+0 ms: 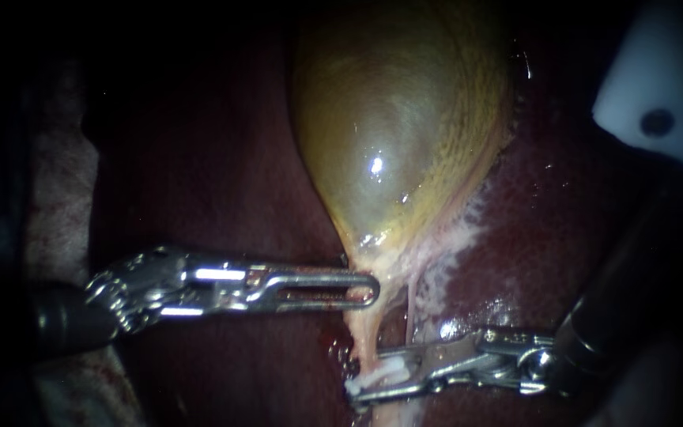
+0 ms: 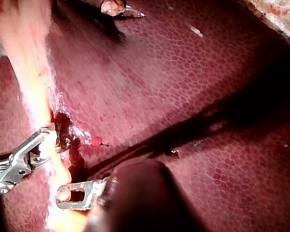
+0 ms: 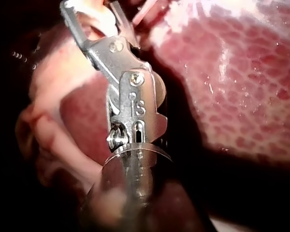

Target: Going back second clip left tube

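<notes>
Endoscope: centre lit, edges dark; glare spot on gallbladder. L wrist: dark shadow band across liver.

No label, brand name, sign or number can be read on the dark red liver, the yellow-green gallbladder or the pale tube. The only marking is a small engraved mark on the silver metal hinge of the right instrument, seen in its wrist view.
</notes>
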